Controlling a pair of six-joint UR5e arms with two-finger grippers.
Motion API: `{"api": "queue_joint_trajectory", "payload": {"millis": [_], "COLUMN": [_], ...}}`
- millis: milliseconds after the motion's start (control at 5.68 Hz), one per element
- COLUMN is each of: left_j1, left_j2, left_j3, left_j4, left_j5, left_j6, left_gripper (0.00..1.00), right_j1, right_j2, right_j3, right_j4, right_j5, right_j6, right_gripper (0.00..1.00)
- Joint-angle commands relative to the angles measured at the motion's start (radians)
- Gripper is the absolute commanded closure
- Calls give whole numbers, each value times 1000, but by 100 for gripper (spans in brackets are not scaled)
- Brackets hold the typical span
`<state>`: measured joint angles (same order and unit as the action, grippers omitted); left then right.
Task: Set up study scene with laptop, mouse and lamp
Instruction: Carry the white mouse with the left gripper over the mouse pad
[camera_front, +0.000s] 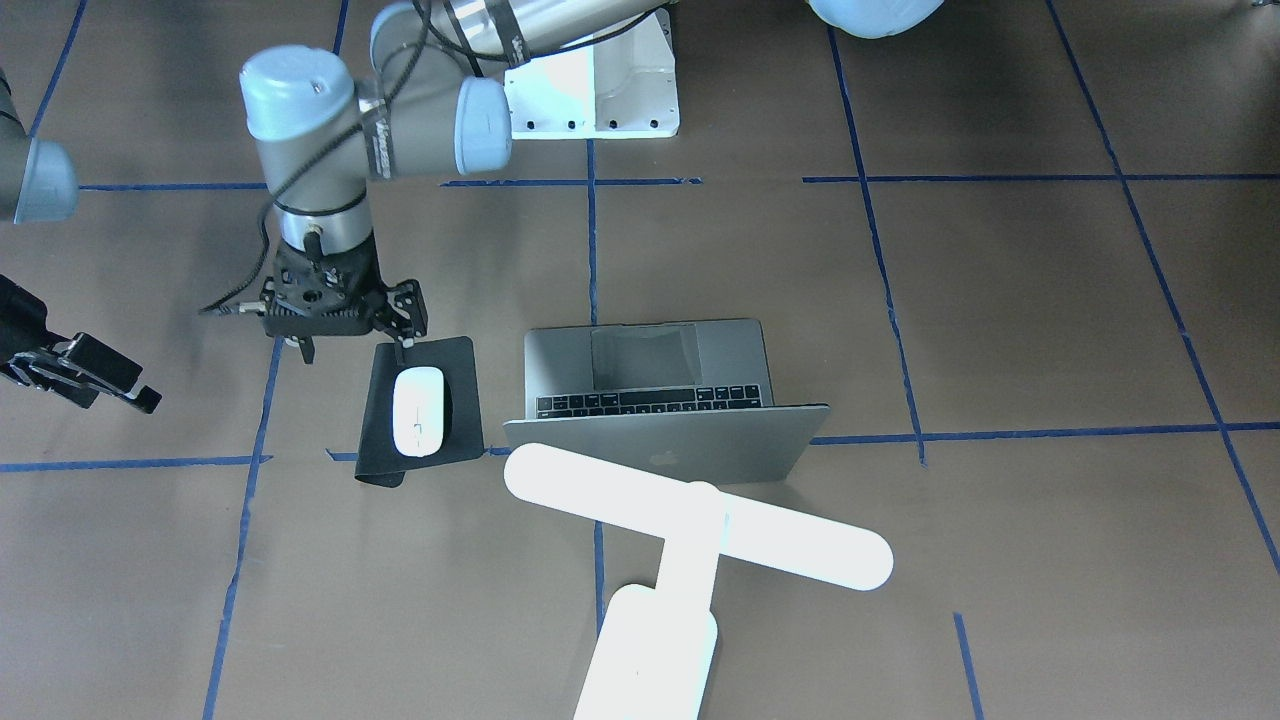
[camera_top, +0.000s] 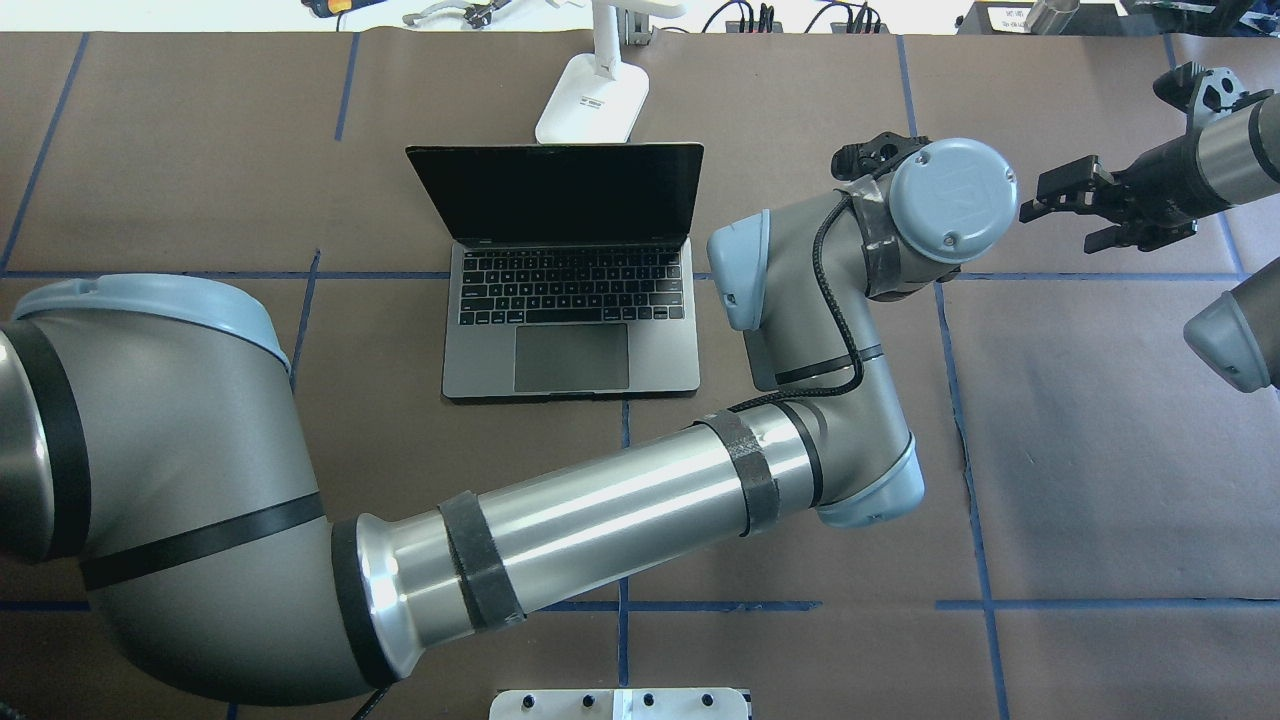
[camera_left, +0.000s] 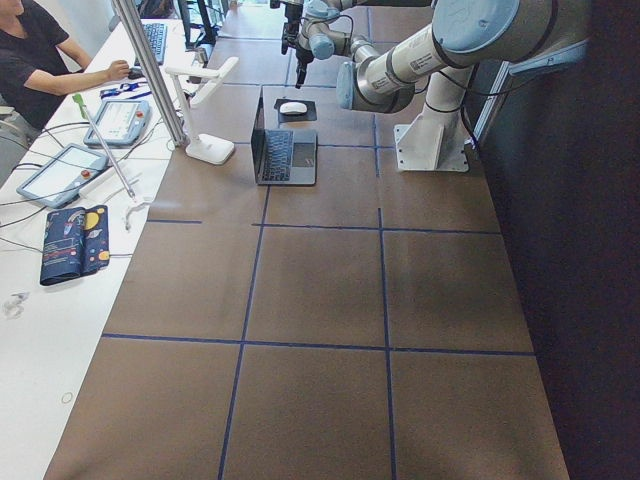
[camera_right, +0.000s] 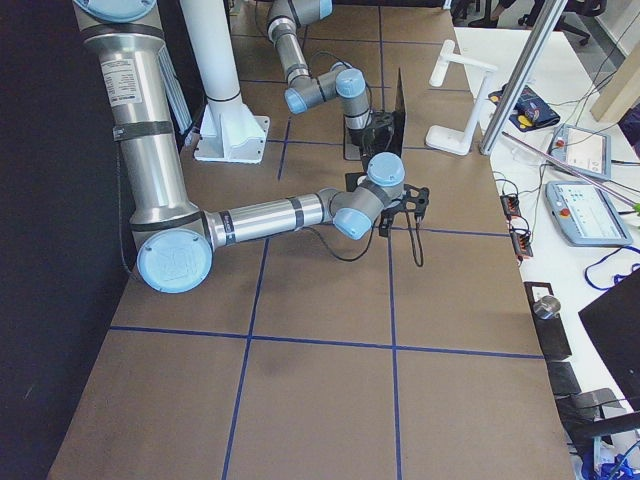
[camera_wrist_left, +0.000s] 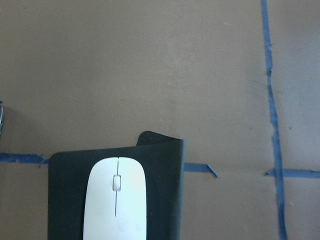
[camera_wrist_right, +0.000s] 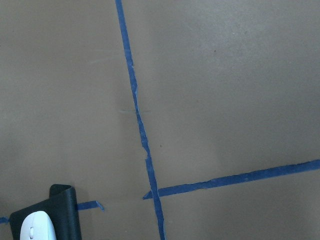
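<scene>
The open laptop (camera_front: 650, 375) (camera_top: 570, 300) stands mid-table with a dark screen. The glowing white lamp (camera_front: 700, 530) stands behind its lid; its base shows in the overhead view (camera_top: 590, 100). The white mouse (camera_front: 418, 410) (camera_wrist_left: 117, 200) lies on a black mouse pad (camera_front: 462, 400) beside the laptop. My left arm reaches across the table. Its gripper (camera_front: 352, 348) is open and empty, pointing down over the pad's edge nearest the robot, one finger close to the mouse. In the overhead view its wrist hides the mouse. My right gripper (camera_top: 1065, 215) (camera_front: 145, 390) is open and empty, off to the side of the pad.
The mouse pad's corner (camera_front: 380, 478) is curled up. The white robot pedestal (camera_front: 600, 90) stands at the table's robot side. A side table (camera_left: 80, 170) with tablets and a seated person (camera_left: 30, 60) lies beyond the lamp. Blue tape lines cross the brown table.
</scene>
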<state>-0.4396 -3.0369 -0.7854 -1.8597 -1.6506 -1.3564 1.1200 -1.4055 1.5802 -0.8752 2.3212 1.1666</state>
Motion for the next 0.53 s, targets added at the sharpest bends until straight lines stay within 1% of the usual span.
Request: {"api": "queue_joint_trajectory", "payload": {"millis": [0, 176, 352], "left_j1": [-10, -46, -91], "left_j2": [155, 240, 303], "left_j3": [-328, -438, -498], "left_j4": [162, 168, 169], "left_j5": [-41, -117, -191], "left_j6": [13, 16, 76], "left_gripper": [0, 0, 0], "right_j1": [41, 76, 107], "right_j2": [-39, -81, -114], "right_j3": [4, 6, 8], "right_j4": [2, -2, -4], "right_j5": [30, 30, 30], "right_j6": [-59, -164, -244], "right_gripper": [0, 0, 0]}}
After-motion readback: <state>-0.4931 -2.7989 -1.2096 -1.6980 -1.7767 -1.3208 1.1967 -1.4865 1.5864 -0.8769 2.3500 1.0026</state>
